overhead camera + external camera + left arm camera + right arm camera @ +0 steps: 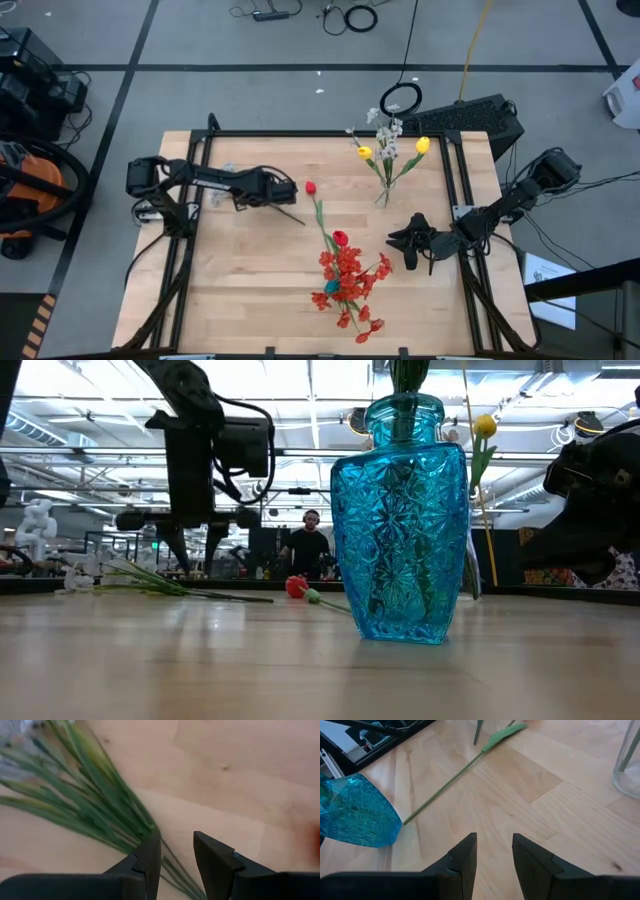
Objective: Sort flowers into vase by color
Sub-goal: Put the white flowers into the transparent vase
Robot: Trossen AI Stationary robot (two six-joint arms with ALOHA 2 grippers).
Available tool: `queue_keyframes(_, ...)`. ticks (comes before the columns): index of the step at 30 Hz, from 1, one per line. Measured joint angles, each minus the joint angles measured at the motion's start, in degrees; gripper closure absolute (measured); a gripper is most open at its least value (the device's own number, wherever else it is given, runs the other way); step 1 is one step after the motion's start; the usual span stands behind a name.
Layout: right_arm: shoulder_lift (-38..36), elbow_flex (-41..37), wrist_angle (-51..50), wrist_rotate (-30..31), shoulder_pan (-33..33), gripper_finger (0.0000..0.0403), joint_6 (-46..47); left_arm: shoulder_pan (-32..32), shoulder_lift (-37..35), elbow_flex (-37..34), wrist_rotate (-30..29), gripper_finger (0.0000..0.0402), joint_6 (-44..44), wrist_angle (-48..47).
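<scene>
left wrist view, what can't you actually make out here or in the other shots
- Left wrist view: the bunch of thin green stems is blurred and its blossoms are cut off by the picture's edge; contact with the left gripper is unclear.
- High view: the blue cut-glass vase is almost hidden under the spray of red blossoms.
- Low view: that vase blocks the table behind it.
- Right wrist view: the clear glass vase is cut off by the edge.

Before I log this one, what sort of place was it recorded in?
Probably a robotics lab or workshop in a large industrial hall. The wooden table stands on grey floor with loose cables; the low view shows exposed ceiling beams and a person at a bench behind.
</scene>
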Motion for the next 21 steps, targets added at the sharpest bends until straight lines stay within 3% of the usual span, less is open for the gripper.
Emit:
queue_keyframes(15, 0.0, 0.0, -0.6, -1.9, 0.2, 0.0287, -0.3, 1.4, 3.1, 0.0, 11.1, 0.0281, -3.5, 2.9)
queue_keyframes(21, 0.0, 0.0, -0.6, -1.8, 0.7, 0.0287, -0.8, 2.0, 4.5, 0.0, 11.7, 0.0281, -4.7, 2.8)
